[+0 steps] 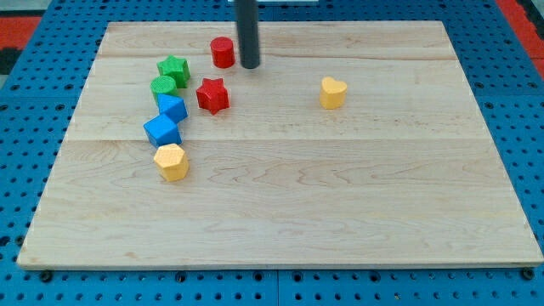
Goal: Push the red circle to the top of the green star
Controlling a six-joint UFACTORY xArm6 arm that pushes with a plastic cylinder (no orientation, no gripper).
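The red circle stands near the view's top, left of centre. The green star lies to its lower left, a short gap away. My tip rests on the board just right of the red circle, nearly touching it. The rod rises straight up out of the view's top.
A green round block sits just below the green star. A red star lies below the red circle. Two blue blocks and a yellow hexagon run down the left. A yellow heart is at the right. The wooden board lies on a blue pegboard.
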